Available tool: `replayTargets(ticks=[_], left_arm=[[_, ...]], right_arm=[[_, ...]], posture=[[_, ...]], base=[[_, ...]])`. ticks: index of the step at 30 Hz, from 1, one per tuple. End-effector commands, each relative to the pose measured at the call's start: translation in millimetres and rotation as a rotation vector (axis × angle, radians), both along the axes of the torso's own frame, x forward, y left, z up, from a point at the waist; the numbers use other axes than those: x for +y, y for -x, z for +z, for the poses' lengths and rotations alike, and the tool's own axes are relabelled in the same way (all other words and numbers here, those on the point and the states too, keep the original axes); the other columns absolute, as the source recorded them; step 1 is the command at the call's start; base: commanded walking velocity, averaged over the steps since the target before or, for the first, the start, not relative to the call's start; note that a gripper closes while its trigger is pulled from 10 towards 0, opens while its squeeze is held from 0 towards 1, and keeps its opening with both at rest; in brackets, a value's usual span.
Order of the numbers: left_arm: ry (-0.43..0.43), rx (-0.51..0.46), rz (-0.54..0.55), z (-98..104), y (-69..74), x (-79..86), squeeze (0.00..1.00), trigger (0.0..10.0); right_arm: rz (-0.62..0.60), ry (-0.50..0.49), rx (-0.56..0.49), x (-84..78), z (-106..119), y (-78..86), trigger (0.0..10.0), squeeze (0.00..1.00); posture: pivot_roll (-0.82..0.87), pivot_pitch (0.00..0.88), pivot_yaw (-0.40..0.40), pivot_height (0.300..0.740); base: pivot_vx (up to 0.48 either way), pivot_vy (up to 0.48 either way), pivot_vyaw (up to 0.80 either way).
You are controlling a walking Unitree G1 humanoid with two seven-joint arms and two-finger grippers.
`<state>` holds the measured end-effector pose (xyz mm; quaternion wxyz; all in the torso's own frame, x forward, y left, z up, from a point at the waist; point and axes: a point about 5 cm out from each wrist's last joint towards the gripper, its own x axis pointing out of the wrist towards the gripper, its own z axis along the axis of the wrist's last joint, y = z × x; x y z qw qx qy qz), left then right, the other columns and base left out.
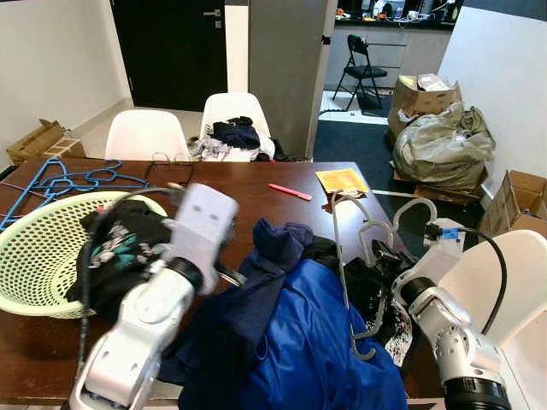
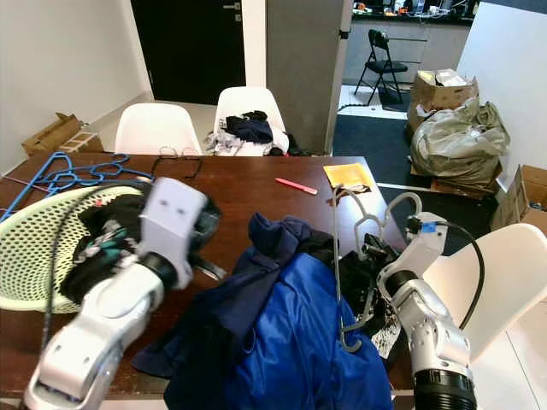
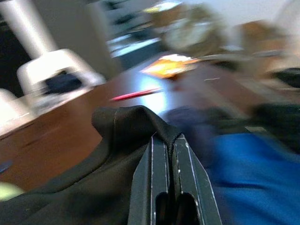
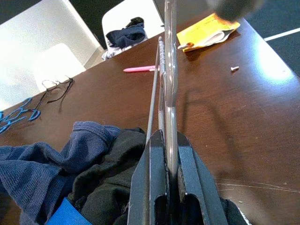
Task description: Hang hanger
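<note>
The right end effector (image 4: 166, 154) is clamped shut on a grey hanger (image 1: 346, 256), which stands upright at the right of centre in the left eye view, its hook end low near the blue garment (image 1: 316, 342). Holding it on edge this way probably keeps its thin frame clear of the clothes heaped below, ready to be carried off and hung. In the right wrist view the hanger reads as slim, smooth rods rising straight from between the closed fingers.

The left end effector (image 3: 168, 159) is pinched shut on a fold of black cloth (image 3: 126, 126), a soft matte fabric that peaks just above the fingertips; lifting it likely frees or sorts the pile.

The tabletop (image 1: 256, 184) is dark polished wood with glare. At the left of the left eye view sits a pale green plastic laundry basket (image 1: 34, 248), perforated and round, with a black printed garment (image 1: 120, 243) draped over its rim. Blue hangers (image 1: 68, 181) lie tangled at upper left, a pink pen (image 1: 291, 191) and a yellow packet (image 1: 342, 180) near the far edge.
</note>
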<state>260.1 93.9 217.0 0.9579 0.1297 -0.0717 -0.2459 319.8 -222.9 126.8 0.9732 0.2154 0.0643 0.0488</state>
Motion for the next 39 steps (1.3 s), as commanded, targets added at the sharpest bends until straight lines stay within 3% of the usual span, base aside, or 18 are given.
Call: replayTargets(ticks=[1,2,3,5,6,9,10,20,22,26,27,29,30,32,33,35,37,39], left_arm=[[-0.011,-0.013,-0.038,2,3.0,-2.5,0.00,2.7],[0.002,0.011,-0.070,0,5.2,-5.5,0.65,2.8],[0.005,0.034,-0.100,-2,7.6,-8.0,0.74,2.8],[0.008,0.050,-0.122,-4,9.4,-9.7,0.74,2.8],[0.009,0.060,-0.135,-5,10.5,-10.6,1.00,7.8],[0.004,0.073,-0.148,-6,11.5,-10.3,1.00,7.8],[0.005,0.082,-0.154,-6,11.5,-8.4,1.00,10.0],[0.053,0.106,-0.186,2,7.9,5.1,1.00,10.0],[0.126,0.074,-0.160,20,0.1,18.7,1.00,10.0],[0.149,0.050,-0.121,29,-5.4,28.3,1.00,10.0],[0.160,0.027,0.012,38,-19.4,51.2,0.51,10.0],[0.160,0.027,0.012,38,-19.4,51.2,0.51,10.0],[0.182,0.038,0.150,40,-32.4,75.2,0.00,10.0],[0.182,0.038,0.150,40,-32.4,75.2,0.00,10.0],[0.228,0.092,0.273,34,-44.0,95.8,0.00,10.0],[0.228,0.092,0.273,34,-44.0,95.8,0.00,10.0],[0.337,0.293,0.407,4,-57.7,108.1,0.00,10.0],[0.347,0.377,0.436,-10,-59.1,105.8,0.00,10.0]], right_arm=[[0.008,0.004,0.047,3.1,-10,0.8,10.0,0.00],[0.008,0.003,0.047,2.9,-10,0.7,10.0,0.00],[0.008,0.003,0.047,2.8,-10,0.8,10.0,0.00],[0.008,0.003,0.047,2.6,-10,0.8,10.0,0.00],[0.008,0.002,0.047,2.6,-10,0.8,10.0,0.00],[0.007,0.002,0.047,2.4,-9,0.9,10.0,0.00],[0.007,0.001,0.047,2.3,-9,0.9,10.0,0.00],[0.010,0.000,0.050,1.8,-10,1.1,10.0,0.00],[0.010,0.000,0.050,1.5,-10,1.3,10.0,0.00],[0.011,0.000,0.051,1.4,-10,1.3,10.0,0.00],[0.011,0.001,0.051,1.0,-10,1.3,10.0,0.00],[0.011,0.001,0.051,1.0,-10,1.3,10.0,0.00],[0.012,0.002,0.052,0.9,-10,1.3,10.0,0.00],[0.012,0.002,0.052,0.9,-10,1.3,10.0,0.00],[0.013,0.004,0.052,1.0,-10,1.1,10.0,0.00],[0.013,0.004,0.052,1.0,-10,1.1,10.0,0.00],[0.012,0.010,0.053,1.0,-9,1.4,10.0,0.00],[0.010,0.013,0.053,0.6,-9,1.9,10.0,0.00]], posture=[[0.04,0.000,-0.034,0.740],[0.04,0.000,-0.033,0.740],[0.04,0.000,-0.031,0.740],[0.04,0.000,-0.031,0.740],[0.04,0.000,-0.031,0.740],[0.03,0.000,-0.031,0.740],[0.03,0.000,-0.031,0.740],[0.03,0.000,-0.031,0.740],[0.03,0.000,-0.032,0.740],[0.03,0.000,-0.032,0.740],[0.04,0.000,-0.034,0.740],[0.04,0.000,-0.034,0.740],[0.04,0.000,-0.035,0.740],[0.04,0.000,-0.035,0.740],[0.03,0.000,-0.038,0.740],[0.03,0.000,-0.038,0.740],[0.02,0.000,-0.032,0.740],[0.02,0.000,-0.031,0.740]], base=[[0.000,0.000,0.00],[0.000,0.000,0.00],[0.000,0.000,0.00],[0.000,0.000,0.00],[0.000,0.000,0.00],[0.000,0.000,0.00],[0.000,0.000,0.00],[0.000,0.000,0.00],[0.000,0.000,0.00],[0.000,0.000,0.00],[0.000,0.000,0.00],[0.000,0.000,0.00],[0.000,0.000,0.00],[0.000,0.000,0.00],[0.000,0.000,0.00],[0.000,0.000,0.00],[0.000,0.000,0.00],[0.000,0.000,0.00]])
